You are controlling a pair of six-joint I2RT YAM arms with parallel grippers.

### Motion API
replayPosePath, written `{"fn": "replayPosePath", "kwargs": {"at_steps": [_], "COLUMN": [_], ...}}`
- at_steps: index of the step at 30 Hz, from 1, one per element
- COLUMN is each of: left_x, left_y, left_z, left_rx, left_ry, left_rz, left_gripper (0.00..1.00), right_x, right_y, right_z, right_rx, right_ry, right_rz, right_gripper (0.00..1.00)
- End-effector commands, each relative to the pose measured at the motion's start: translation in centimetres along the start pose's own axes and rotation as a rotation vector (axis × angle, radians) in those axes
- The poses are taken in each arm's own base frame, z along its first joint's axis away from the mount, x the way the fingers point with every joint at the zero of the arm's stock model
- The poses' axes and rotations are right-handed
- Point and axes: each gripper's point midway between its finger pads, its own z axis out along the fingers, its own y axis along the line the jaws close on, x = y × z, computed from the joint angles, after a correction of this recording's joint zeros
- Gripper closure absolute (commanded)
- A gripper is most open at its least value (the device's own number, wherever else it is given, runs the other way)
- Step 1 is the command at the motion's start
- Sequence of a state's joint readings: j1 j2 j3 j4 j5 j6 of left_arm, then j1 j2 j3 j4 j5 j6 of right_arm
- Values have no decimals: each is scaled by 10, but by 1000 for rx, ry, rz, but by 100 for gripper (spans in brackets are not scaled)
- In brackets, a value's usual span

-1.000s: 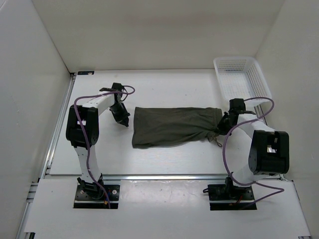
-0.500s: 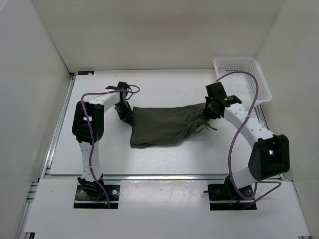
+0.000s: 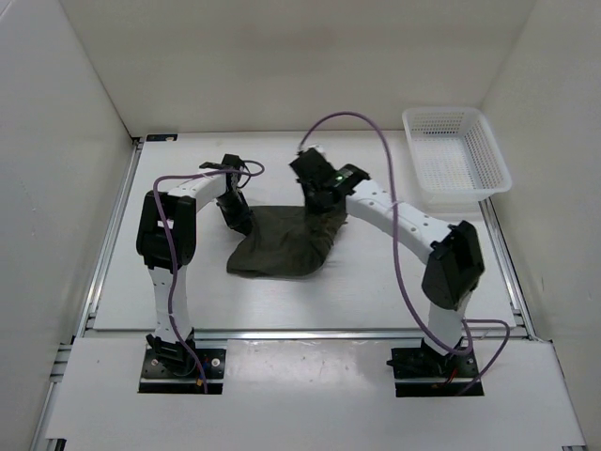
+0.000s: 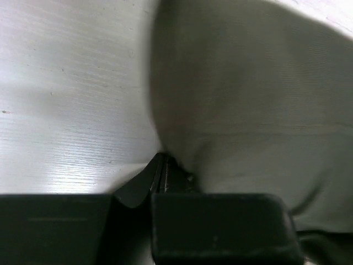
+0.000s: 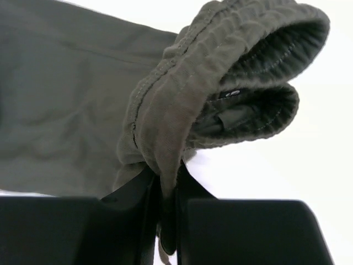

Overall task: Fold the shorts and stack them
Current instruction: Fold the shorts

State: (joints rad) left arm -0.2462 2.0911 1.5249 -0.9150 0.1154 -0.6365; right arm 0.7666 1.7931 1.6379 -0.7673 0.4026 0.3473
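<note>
The dark olive shorts [image 3: 279, 249] lie bunched in the middle of the table. Their gathered waistband [image 5: 242, 49] hangs raised over the rest of the fabric, pinched by my right gripper [image 3: 324, 202], which reaches in from the right. In the right wrist view a fold of waistband sits clamped between the shut fingers of that gripper [image 5: 168, 187]. My left gripper [image 3: 241, 221] is shut at the shorts' upper left corner. In the left wrist view its tips [image 4: 164, 160] touch the edge of the shorts [image 4: 248, 99]; I cannot make out any cloth pinched between them.
A white mesh basket [image 3: 455, 155] stands at the back right corner. White walls close in the table on the left, back and right. Purple cables loop above both arms.
My right gripper has carried the waistband from the right end of the shorts leftward over the middle, so the flat shorts are now doubled and bunched. The left gripper shifted slightly toward the shorts' corner.
</note>
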Motion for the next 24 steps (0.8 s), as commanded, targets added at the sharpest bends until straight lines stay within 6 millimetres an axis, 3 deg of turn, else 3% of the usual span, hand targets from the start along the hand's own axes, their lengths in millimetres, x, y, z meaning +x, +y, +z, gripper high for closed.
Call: {"fn": "replayPosePath", "kwargs": {"at_steps": [1, 2, 3, 5, 8, 11, 13, 14, 15, 16, 17, 19, 23, 24], "left_x": [3, 3, 2, 4, 3, 0, 0, -4, -1, -2, -2, -1, 10, 10], "left_y": [-3, -3, -4, -3, 6, 9, 14, 16, 19, 18, 18, 19, 20, 17], "left_z": [0, 0, -3, -4, -5, -10, -12, -16, -14, -18, -18, -20, -21, -25], "left_rx": [12, 12, 18, 17, -3, 2, 1, 0, -6, 0, 0, 1, -11, -9], "left_ry": [-2, -2, -10, -8, -18, -28, -29, -45, -37, -45, -46, -48, -45, -60], "left_rz": [8, -1, 0, 0, -13, -24, -24, -32, -24, -23, -23, -23, -5, 6], "left_gripper": [90, 90, 90, 90, 90, 90, 90, 90, 90, 90, 90, 90, 90, 90], "right_x": [-24, -20, -25, -18, -20, -14, -12, -21, -3, -9, -8, 13, 35, 60], "right_y": [53, 64, 85, 109, 127, 125, 111, 94, 81, 72, 53, 22, -52, -68], "right_z": [-18, -9, -19, -14, -16, -12, -10, -16, -7, -18, -15, -19, -31, -25], "right_rx": [-71, -65, -99, -109, -130, -122, -95, -86, -72, -96, -72, -28, 81, 114], "right_ry": [-80, -64, -86, -79, -90, -70, -58, -77, -31, -58, -53, -30, -25, 23], "right_rz": [-103, -138, -160, -212, -227, -225, -184, -123, -115, -73, -32, -1, 100, 102], "right_gripper": [100, 100, 100, 100, 100, 100, 100, 100, 100, 100, 100, 100, 100, 100]}}
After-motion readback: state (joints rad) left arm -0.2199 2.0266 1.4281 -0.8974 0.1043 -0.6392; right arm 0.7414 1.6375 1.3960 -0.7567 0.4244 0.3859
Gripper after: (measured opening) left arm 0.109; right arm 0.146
